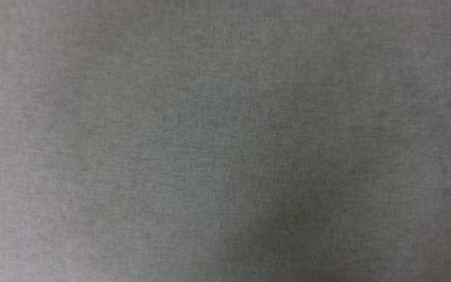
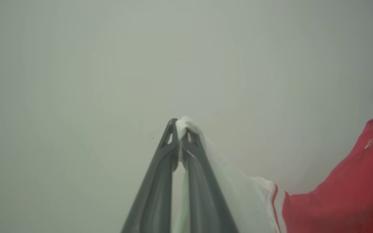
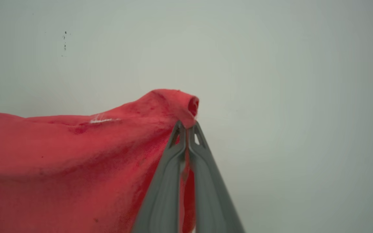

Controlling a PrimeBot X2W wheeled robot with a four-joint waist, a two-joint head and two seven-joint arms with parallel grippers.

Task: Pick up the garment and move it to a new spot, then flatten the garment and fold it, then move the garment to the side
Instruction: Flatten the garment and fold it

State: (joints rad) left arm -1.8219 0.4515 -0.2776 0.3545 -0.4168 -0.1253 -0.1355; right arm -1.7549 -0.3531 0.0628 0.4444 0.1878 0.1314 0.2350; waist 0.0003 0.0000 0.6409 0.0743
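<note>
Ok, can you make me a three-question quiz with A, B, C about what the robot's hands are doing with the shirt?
1. Where does the left hand pinch the shirt?
A the white sleeve
B the red middle
C a black number

2. What colour is the cloth in the right hand?
A blue
B red
C green

3. How is the right hand?
A wide open
B shut on the shirt
C shut on nothing

Answers: 1 A, white cloth sticks out at its fingertips. 2 B, red cloth bunches at its tips. 3 B, its fingers are closed with cloth pinched between them.

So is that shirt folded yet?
Not folded. The shirt sags between the left gripper, jaws shut on its white sleeve, and the right gripper, shut on red cloth.
</note>
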